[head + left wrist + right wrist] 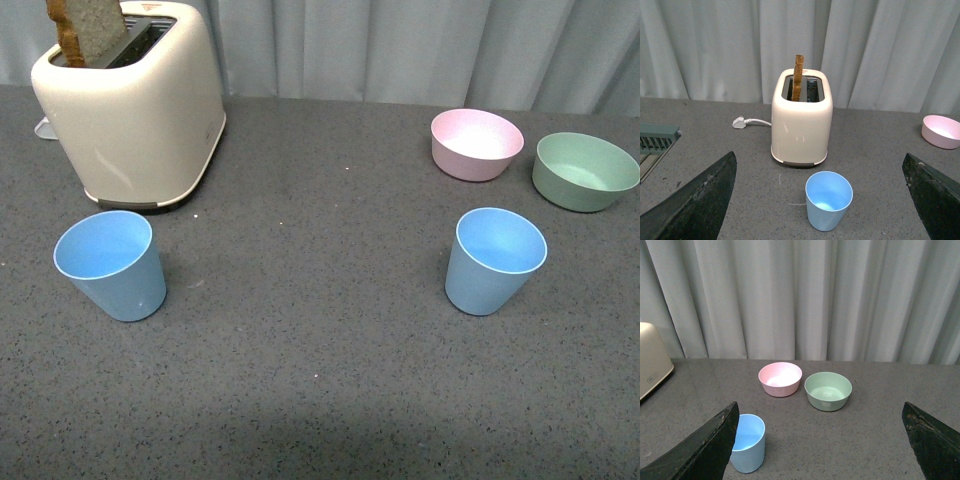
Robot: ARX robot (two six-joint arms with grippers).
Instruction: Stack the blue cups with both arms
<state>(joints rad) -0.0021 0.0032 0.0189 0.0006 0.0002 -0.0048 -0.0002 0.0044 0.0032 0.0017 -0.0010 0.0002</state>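
Speckled grey tabletop [320, 400], pale curtain [400, 40] behind

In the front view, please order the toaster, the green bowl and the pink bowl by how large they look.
1. toaster
2. green bowl
3. pink bowl, slightly smaller; it stands farther back, so the two may be alike.

The left tapered plastic cup [110, 265] and the right tapered plastic cup [495, 262] are light blue. One round plastic bowl [476, 144] is pink, the other round plastic bowl [585, 172] pale green. The boxy toaster [135, 110] is cream. The flat tabletop [320, 380] is dark grey with pale specks.
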